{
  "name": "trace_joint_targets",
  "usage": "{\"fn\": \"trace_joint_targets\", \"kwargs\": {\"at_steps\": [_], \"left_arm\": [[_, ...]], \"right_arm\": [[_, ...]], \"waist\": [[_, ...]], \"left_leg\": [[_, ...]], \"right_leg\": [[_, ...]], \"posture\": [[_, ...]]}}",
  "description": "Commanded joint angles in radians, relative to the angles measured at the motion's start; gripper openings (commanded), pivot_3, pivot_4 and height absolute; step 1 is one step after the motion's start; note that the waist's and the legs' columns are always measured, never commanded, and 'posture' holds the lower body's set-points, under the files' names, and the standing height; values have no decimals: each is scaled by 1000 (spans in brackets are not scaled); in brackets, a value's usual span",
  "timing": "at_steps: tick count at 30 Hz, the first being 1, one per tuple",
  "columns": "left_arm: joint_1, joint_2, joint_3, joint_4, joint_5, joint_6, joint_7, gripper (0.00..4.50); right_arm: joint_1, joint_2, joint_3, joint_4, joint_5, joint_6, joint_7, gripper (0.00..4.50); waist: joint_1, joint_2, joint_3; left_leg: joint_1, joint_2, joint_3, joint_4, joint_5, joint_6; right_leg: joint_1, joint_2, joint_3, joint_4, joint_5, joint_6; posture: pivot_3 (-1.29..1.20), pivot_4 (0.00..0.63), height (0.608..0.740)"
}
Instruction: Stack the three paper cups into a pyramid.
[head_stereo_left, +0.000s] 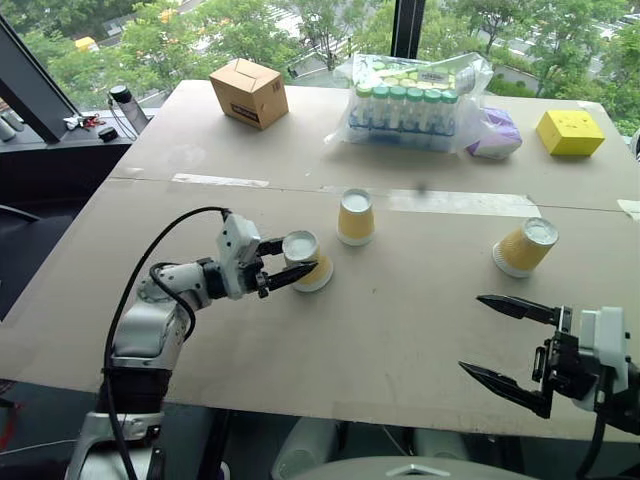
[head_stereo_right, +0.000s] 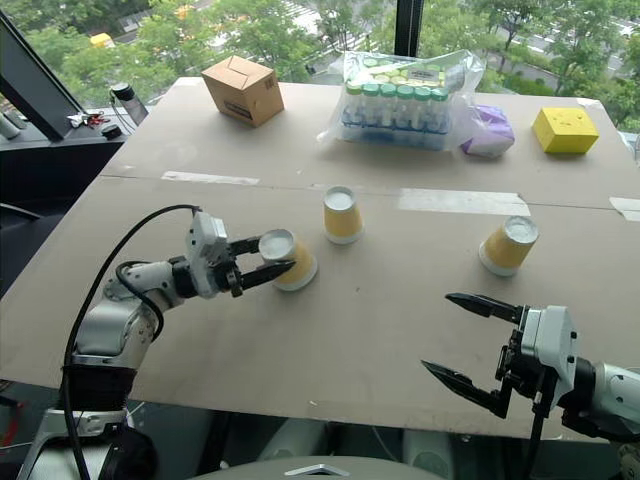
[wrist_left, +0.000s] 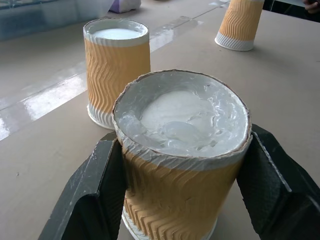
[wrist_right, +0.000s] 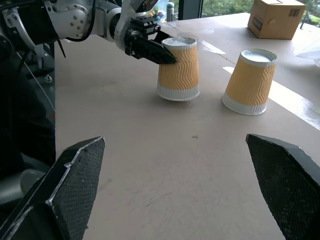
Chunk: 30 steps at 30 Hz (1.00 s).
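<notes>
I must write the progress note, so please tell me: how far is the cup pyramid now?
Nothing is stacked yet: all three cups stand upside down and apart on the table. In hand: the left gripper has its fingers shut on the nearest cup. The right gripper is open and holds nothing. Left: set two cups together, the middle cup and the nearest cup among the three, then one on top.

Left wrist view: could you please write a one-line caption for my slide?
Left hand shut on an upside-down ribbed yellow-orange paper cup, with two more such cups standing behind on the brown table.
</notes>
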Motion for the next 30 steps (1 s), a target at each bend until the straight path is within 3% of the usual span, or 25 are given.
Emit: {"fn": "trace_joint_targets", "kwargs": {"at_steps": [1, 6, 18, 30], "left_arm": [[-44, -10, -52, -13, 19, -8, -27, 2565], [-130, -65, -127, 59, 64, -31, -38, 2565], [-253, -156, -169, 229, 136, -93, -30, 2565], [-303, -189, -191, 332, 178, -142, -57, 2565]], "right_arm": [[7, 5, -29, -31, -11, -21, -15, 4500], [43, 14, -47, -57, -18, -24, -34, 4500], [116, 28, -67, -124, -24, -13, -81, 4500], [135, 27, -70, -140, -21, -6, -103, 4500]], "waist": [[-2, 0, 0], [3, 0, 0], [2, 0, 0], [2, 0, 0]], "left_leg": [[0, 0, 0, 0, 0, 0], [0, 0, 0, 1, 0, 0], [-1, -1, -1, 4, 0, 0], [-2, -2, -2, 9, 0, 0]], "right_leg": [[0, 0, 0, 0, 0, 0], [0, 0, 0, 0, 0, 0], [0, 0, -1, 2, 0, 0], [2, 0, -1, 3, 1, 2]], "posture": [[0, 150, 740], [0, 150, 740], [0, 150, 740], [0, 150, 740]]}}
